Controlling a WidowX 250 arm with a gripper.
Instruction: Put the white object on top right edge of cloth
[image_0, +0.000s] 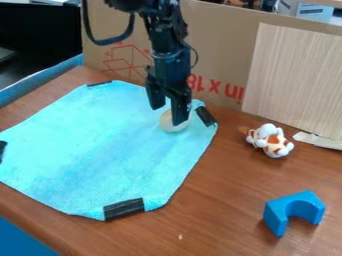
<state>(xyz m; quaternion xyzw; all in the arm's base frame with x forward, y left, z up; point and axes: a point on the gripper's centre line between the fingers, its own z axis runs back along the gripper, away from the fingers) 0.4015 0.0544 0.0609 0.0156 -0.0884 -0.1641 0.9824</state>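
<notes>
Your white object (169, 128), rounded, lies on the cloth (100, 142) near its top right corner, just beside some black tape (206, 116). Your gripper (168, 115) hangs over it, fingers spread; you can't tell whether they touch it. Your arm (165, 37) drops nearly upright from the top edge. The turquoise cloth looks fuzzy against the wood-grained table (220, 200), with a spotted toy (270, 141) and a blue arched block (294, 206) to the right

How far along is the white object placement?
Done, by the look of it: white object on the cloth, close to the top right edge, by the black tape. In hand: no clear grip; jaws parted, one in front of the object. Left: probably lifting the arm away, maybe a nudge edgeward first.
</notes>
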